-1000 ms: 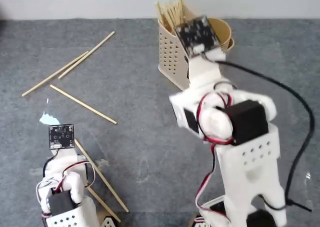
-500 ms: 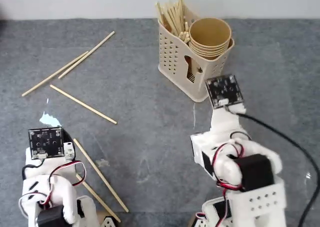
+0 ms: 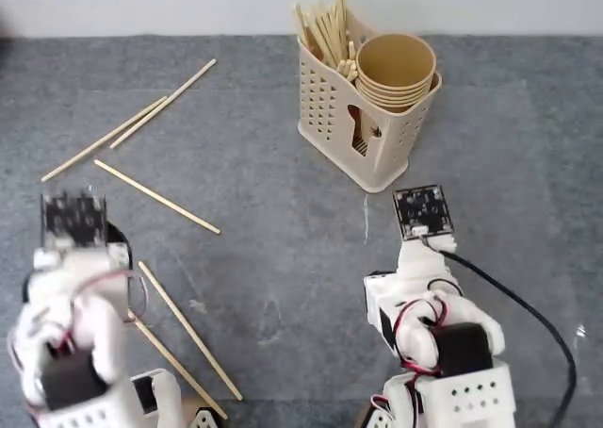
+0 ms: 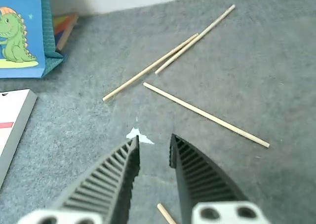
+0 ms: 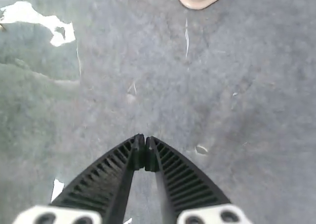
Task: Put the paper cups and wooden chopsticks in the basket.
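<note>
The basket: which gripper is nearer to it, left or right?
Right. The right gripper sits close to the basket; the left gripper is far aside, by the loose chopsticks.

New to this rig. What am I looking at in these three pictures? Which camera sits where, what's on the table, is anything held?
These are two small white robot arms side by side at a table: the left arm and the right arm. The high view comes from a fixed camera looking down. The other two pictures come from a camera on each arm's wrist, looking out along its gripper.

On the grey mat stands a beige basket holding a stack of paper cups and a bundle of wooden chopsticks. Five loose chopsticks lie on the mat: a pair and a single one beyond the left arm, and two more beside it.

The left gripper is slightly open and empty. The right gripper is shut and empty.
</note>
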Tool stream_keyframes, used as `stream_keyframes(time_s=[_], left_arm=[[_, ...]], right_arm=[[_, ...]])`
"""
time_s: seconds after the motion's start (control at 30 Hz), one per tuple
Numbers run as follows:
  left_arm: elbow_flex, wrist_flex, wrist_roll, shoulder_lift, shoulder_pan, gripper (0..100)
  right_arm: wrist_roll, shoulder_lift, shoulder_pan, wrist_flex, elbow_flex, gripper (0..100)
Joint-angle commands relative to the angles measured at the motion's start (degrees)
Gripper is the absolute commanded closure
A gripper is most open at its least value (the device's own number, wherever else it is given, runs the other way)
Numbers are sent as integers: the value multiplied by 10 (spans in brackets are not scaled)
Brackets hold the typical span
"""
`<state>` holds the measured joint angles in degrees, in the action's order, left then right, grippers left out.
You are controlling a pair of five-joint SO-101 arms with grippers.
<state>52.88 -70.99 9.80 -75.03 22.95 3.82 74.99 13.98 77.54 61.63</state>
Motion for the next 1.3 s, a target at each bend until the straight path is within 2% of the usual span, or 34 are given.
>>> stream_keyframes(time_s=[0.0,0.27,0.4,0.67,0.87,1.1,1.27], left_arm=[[-119,3,30,156,-5,906],[-294,7,126,407,-4,886],[-394,7,149,543,-4,862],[-617,7,216,835,-4,785],[-826,3,222,1040,-4,727],[-1071,-23,262,1250,-4,725],[-1246,-40,263,1389,-4,727]], right_arm=[[26,39,-17,-28,14,984],[62,118,-36,-96,109,984],[66,154,-36,-128,167,984],[66,244,-35,-136,236,984],[66,291,-35,-136,269,984],[66,289,-35,-136,271,984],[66,289,-35,-134,271,984]])
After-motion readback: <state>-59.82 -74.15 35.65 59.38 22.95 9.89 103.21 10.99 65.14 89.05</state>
